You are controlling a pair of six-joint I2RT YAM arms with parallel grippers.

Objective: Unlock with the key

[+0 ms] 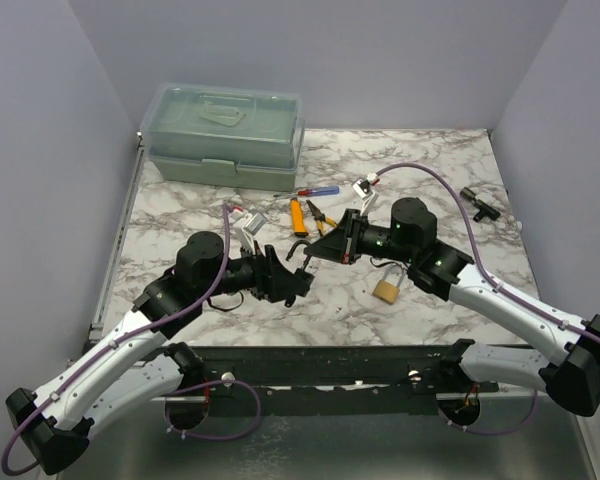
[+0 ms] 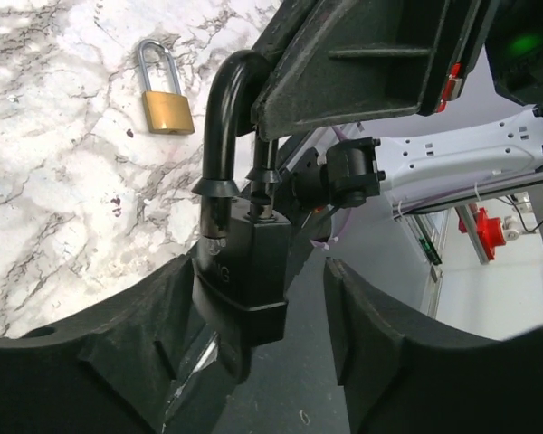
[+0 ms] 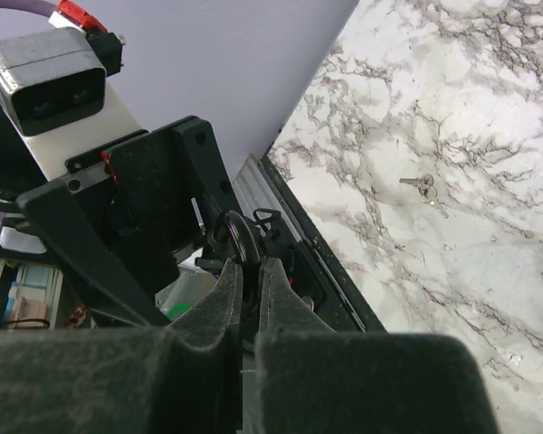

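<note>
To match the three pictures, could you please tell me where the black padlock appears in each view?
Top external: black padlock at centre, between the left hand and right hand.
Left wrist: black padlock lower centre, shackle pointing up.
Right wrist: only its shackle shows, near the centre, pinched in the right hand.
Shared landmark: the marbled tabletop, in all three views.

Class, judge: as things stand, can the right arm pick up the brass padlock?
Probably not yet: the right hand is shut on the black padlock; the brass padlock lies unobstructed nearby.
</note>
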